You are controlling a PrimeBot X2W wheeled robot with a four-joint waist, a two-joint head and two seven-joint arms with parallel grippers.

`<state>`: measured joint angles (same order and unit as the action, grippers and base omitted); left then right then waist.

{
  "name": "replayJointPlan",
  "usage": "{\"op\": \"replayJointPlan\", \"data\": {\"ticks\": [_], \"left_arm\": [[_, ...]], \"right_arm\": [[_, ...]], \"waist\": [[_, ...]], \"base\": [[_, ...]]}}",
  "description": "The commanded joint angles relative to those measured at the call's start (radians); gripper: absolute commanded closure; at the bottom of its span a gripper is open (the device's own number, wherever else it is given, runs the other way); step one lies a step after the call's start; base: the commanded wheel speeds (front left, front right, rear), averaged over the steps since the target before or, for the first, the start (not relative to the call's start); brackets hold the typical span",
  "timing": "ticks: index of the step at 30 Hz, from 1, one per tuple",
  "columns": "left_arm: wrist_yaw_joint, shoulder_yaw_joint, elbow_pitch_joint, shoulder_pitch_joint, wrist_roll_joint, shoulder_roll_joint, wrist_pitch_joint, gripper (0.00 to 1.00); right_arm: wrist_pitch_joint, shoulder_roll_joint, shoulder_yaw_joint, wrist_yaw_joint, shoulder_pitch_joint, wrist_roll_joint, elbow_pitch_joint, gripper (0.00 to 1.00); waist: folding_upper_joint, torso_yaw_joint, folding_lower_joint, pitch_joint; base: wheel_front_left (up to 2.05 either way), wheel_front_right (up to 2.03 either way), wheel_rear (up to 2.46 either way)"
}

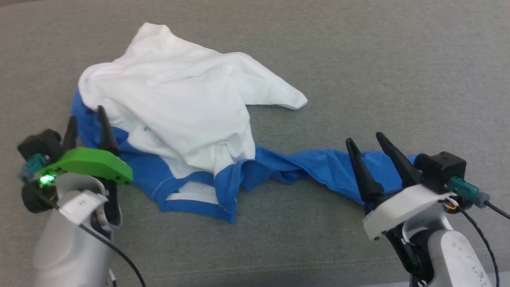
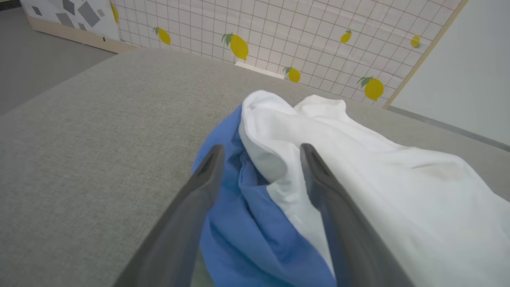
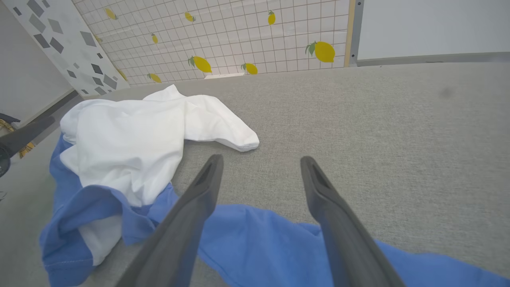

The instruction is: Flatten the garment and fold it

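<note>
The garment [image 1: 179,111] lies crumpled on the left part of the grey surface [image 1: 398,59]. Its white body is heaped up, and one blue sleeve [image 1: 318,163] runs out, twisted, toward the right. The left gripper [image 1: 86,113] has its fingers wide apart and holds nothing; they stand over the bunched blue and white cloth at the left edge of the heap. The right gripper [image 1: 363,137] is also wide open and empty, above the end of the long sleeve.

I think the danger is at the left: the cloth there is in several layers, so a pinch may catch two together, and a pull would then drag the heap instead of spreading it. The sleeve, if taken on its roll, may keep its twist.

The surface is a woven grey fabric. Beyond its far edge is a wall [image 2: 318,36] of white tiles with yellow lemons.
</note>
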<state>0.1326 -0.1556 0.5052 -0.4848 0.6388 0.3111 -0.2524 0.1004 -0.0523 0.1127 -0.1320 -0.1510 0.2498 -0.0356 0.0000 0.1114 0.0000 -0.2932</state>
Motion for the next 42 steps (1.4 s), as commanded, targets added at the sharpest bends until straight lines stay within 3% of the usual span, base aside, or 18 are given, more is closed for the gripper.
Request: {"op": "replayJointPlan", "data": {"ticks": [1,5,8,11,15,23,25,26,33,42], "left_arm": [[-0.002,0.010,-0.056,0.038,-0.036,-0.016,-0.007,0.00],[0.001,0.082,-0.301,0.158,-0.167,-0.097,-0.009,0.00],[-0.039,0.127,-0.439,0.248,-0.274,-0.175,-0.009,0.00],[-0.093,0.162,-0.474,0.272,-0.317,-0.216,-0.009,0.00],[-0.126,0.174,-0.493,0.282,-0.352,-0.251,-0.009,0.00],[-0.129,0.136,-0.486,0.266,-0.320,-0.260,-0.009,0.00],[-0.118,0.129,-0.488,0.262,-0.307,-0.261,-0.009,0.00],[-0.114,0.127,-0.489,0.263,-0.303,-0.261,-0.009,0.00],[-0.107,0.125,-0.488,0.272,-0.292,-0.261,-0.009,0.00],[-0.112,0.120,-0.481,0.260,-0.284,-0.261,-0.009,0.00]], "right_arm": [[0.009,0.002,0.011,0.001,-0.026,-0.009,-0.008,0.00],[0.044,0.002,0.051,0.001,-0.089,-0.018,0.014,0.00],[0.098,0.002,0.095,0.001,-0.183,-0.012,0.091,0.00],[0.164,0.002,0.121,0.001,-0.263,-0.009,0.180,0.00],[0.259,0.002,0.120,0.001,-0.361,-0.017,0.316,0.00],[0.488,0.002,0.072,0.001,-0.479,-0.098,0.537,0.00],[0.543,0.002,0.047,0.001,-0.487,-0.126,0.562,0.56],[0.559,0.002,0.034,0.001,-0.490,-0.138,0.566,1.00],[0.510,-0.024,-0.147,0.001,-0.519,-0.206,0.487,1.00],[0.472,-0.196,-0.358,0.001,-0.586,-0.317,0.408,1.00]], "waist": [[0.0000,-0.067,0.0000,0.019],[0.0000,-0.134,0.0000,0.014],[0.0000,-0.194,0.0000,0.002],[0.0000,-0.238,0.0000,-0.014],[0.0000,-0.298,0.0000,-0.040],[0.0000,-0.383,0.0000,-0.081],[0.0000,-0.394,0.0000,-0.083],[0.0000,-0.396,0.0000,-0.083],[0.0000,-0.389,0.0000,-0.070],[0.0000,-0.366,0.0000,-0.057]], "base": [[0.00,0.00,0.00],[0.00,0.00,0.00],[0.00,0.00,0.00],[0.00,0.00,0.00],[0.00,0.00,0.00],[0.00,0.00,0.00],[0.00,0.00,0.00],[0.00,0.00,0.00],[0.00,0.00,0.00],[0.00,0.00,0.00]]}}
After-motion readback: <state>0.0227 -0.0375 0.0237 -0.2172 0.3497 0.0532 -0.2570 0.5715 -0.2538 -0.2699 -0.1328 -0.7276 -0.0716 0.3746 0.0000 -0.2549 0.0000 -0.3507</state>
